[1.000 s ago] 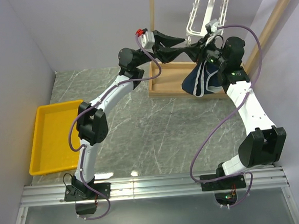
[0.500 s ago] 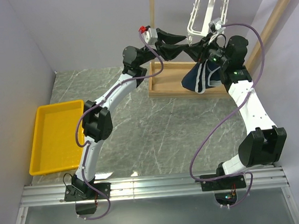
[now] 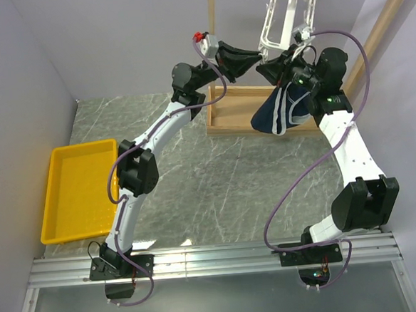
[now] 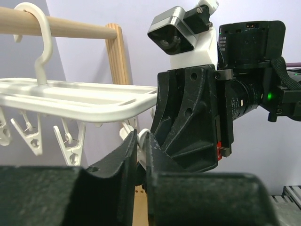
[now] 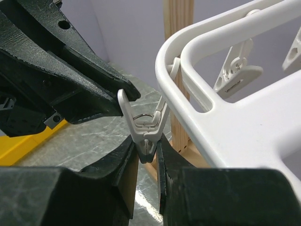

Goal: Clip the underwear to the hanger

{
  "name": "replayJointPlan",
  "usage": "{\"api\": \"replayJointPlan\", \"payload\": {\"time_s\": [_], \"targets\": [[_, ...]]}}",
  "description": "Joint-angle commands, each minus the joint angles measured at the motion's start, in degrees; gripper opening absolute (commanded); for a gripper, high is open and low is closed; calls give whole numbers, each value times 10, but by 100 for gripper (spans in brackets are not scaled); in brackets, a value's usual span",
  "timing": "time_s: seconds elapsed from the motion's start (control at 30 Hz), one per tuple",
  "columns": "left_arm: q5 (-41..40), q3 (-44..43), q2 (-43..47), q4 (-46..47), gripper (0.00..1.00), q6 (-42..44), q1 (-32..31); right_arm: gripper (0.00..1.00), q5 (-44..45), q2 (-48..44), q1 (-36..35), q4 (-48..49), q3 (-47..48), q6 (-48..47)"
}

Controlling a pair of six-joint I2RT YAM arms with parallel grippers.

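The white hanger (image 3: pixel 289 15) hangs by its hook from the wooden rack's top bar. My two grippers meet at one of its dangling clips (image 5: pixel 143 125). My left gripper (image 4: pixel 141 146) is shut on the clip's upper end (image 4: pixel 142 136). My right gripper (image 5: pixel 147 155) has its fingers almost closed around the clip's closed tip. In the top view the navy underwear (image 3: pixel 280 112) with white trim hangs from my right gripper (image 3: pixel 265 68), just under the hanger. No fabric shows in the right wrist view. My left gripper (image 3: pixel 253 58) faces it from the left.
The light wooden rack (image 3: pixel 213 27) stands at the back right on a wooden base (image 3: pixel 234 115). Other clips (image 4: pixel 68 141) dangle from the hanger frame (image 4: pixel 80 99). A yellow tray (image 3: pixel 75 190) lies at the left on the marble table.
My left gripper has closed on the hanger's clip. My right gripper has risen slightly with the underwear hanging from it.
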State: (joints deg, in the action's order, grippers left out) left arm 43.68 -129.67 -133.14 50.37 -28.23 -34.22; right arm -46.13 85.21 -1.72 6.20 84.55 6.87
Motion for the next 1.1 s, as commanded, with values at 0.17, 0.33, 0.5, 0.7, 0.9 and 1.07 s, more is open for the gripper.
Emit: {"api": "replayJointPlan", "payload": {"time_s": [0.17, 0.33, 0.5, 0.7, 0.9, 1.07], "targets": [[-15, -22, 4, -7, 0, -1, -18, 41, 59, -13, 1, -8, 15, -19], [-32, -16, 8, -18, 0, 1, -24, 49, 94, -26, -1, -6, 4, -41], [-49, -14, 10, -25, 0, -5, -29, 49, 117, -48, -7, 34, -24, -57], [-61, -14, 13, -23, 0, -30, -31, 45, 147, -59, -28, 52, -47, -109], [-70, -10, 18, -33, 0, -30, -34, 35, 176, -66, -37, 87, -63, -128], [-76, -8, 23, -39, 12, -40, -34, 11, 173, -67, -38, 83, -62, -136]]}}
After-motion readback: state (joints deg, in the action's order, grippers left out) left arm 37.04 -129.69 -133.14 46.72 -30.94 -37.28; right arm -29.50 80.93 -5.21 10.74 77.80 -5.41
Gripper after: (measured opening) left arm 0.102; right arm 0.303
